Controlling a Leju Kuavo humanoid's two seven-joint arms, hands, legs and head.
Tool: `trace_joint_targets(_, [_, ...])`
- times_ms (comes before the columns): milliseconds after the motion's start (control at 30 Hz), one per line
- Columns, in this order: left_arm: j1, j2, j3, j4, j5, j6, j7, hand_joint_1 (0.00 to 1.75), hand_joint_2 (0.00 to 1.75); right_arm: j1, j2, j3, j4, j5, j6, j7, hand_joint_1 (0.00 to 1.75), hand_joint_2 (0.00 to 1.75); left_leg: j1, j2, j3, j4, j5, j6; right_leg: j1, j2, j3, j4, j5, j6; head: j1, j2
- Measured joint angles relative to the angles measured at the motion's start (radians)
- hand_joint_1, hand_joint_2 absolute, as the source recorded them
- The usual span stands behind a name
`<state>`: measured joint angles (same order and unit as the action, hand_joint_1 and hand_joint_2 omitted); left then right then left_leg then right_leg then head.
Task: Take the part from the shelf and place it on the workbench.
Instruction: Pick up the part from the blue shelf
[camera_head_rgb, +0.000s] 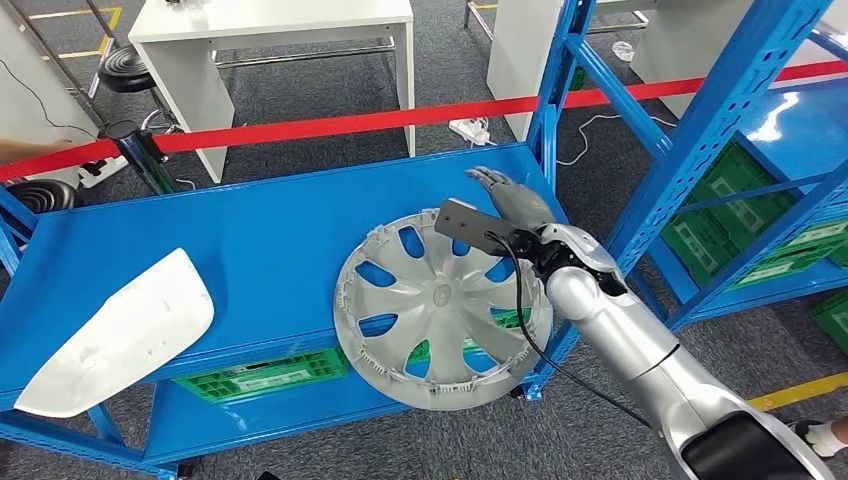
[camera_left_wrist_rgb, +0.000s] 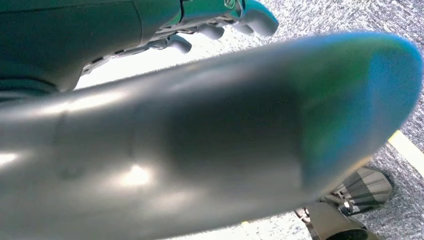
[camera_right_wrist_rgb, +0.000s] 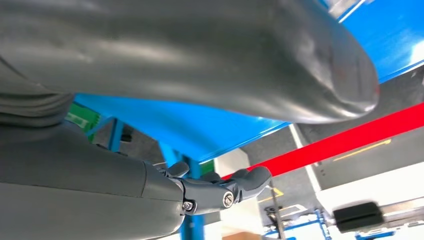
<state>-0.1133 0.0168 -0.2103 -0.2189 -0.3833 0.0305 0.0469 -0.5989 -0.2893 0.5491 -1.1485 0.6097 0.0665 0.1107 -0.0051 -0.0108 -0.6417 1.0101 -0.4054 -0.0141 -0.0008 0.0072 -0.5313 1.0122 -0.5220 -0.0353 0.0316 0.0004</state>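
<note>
A silver wheel cover (camera_head_rgb: 440, 300) lies flat on the blue shelf (camera_head_rgb: 250, 220), and its near part overhangs the front edge. My right hand (camera_head_rgb: 515, 200) hovers over the shelf just beyond the cover's far right rim, fingers stretched forward and holding nothing. The right wrist view has that hand (camera_right_wrist_rgb: 215, 190) with its fingers straight, the blue shelf (camera_right_wrist_rgb: 210, 127) behind it. A white curved part (camera_head_rgb: 120, 335) lies at the shelf's left front corner. My left hand (camera_left_wrist_rgb: 200, 135) hangs over the carpet, thumb and fingers apart with nothing between them.
Blue uprights (camera_head_rgb: 700, 150) frame the shelf's right side, with green crates (camera_head_rgb: 760, 230) behind them and another crate (camera_head_rgb: 260, 375) on the lower level. A red barrier tape (camera_head_rgb: 350, 125) runs behind the shelf. White tables (camera_head_rgb: 270, 30) stand beyond. A person's shoe (camera_head_rgb: 825, 435) is at the right.
</note>
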Motion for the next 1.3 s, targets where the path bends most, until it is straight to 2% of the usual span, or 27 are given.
trace_joint_targets(100, [0.0, -0.003, 0.0, 0.0, -0.004, 0.0, 0.0, 0.0, 0.0, -0.015, 0.013, 0.017, 0.016, -0.002, 0.005, -0.002, 0.0, 0.0, -0.001, 0.0, 0.0, 0.001, -0.004, 0.006, -0.001, -0.001, 0.006, -0.011, -0.005, 0.002, 0.0, 0.0])
trace_joint_targets(267, [0.0, -0.004, 0.0, 0.0, -0.008, 0.0, 0.0, 0.0, 0.0, -0.029, 0.024, 0.035, 0.032, -0.002, 0.006, -0.002, 0.0, 0.0, -0.002, 0.0, 0.0, 0.005, -0.006, 0.01, -0.002, -0.002, 0.009, -0.015, -0.005, 0.021, 0.0, 0.0])
trace_joint_targets(367, [0.0, -0.004, 0.0, 0.0, -0.008, 0.0, 0.0, 0.0, 0.0, -0.033, 0.029, 0.042, 0.041, -0.004, 0.007, -0.004, 0.0, 0.0, -0.002, 0.0, 0.0, 0.005, -0.005, 0.012, -0.002, -0.002, 0.01, -0.015, -0.003, 0.025, 0.0, 0.0])
trace_joint_targets(533, [-0.001, -0.005, 0.0, 0.0, -0.015, -0.006, 0.006, 0.0, 0.0, -0.056, 0.052, 0.058, 0.071, -0.009, 0.018, -0.005, 0.0, 0.0, -0.001, 0.001, 0.001, 0.005, -0.003, 0.012, -0.001, -0.001, 0.01, -0.013, -0.003, 0.026, 0.0, 0.0])
trace_joint_targets(900, [-0.014, -0.006, -0.001, -0.003, -0.03, -0.012, 0.015, 0.0, 0.0, -0.155, 0.145, 0.088, 0.229, -0.008, 0.033, 0.001, 0.0, 0.0, 0.0, 0.001, 0.002, 0.005, -0.002, 0.011, 0.0, -0.001, 0.009, -0.011, -0.003, 0.025, 0.0, 0.0])
trace_joint_targets(1300, [-0.013, -0.006, -0.001, -0.004, -0.03, -0.011, 0.015, 0.0, 0.0, -0.166, 0.167, 0.106, 0.276, -0.005, 0.031, -0.003, 0.0, 0.0, 0.0, 0.001, 0.002, 0.005, -0.002, 0.011, 0.0, -0.001, 0.009, -0.011, -0.003, 0.025, 0.0, 0.0])
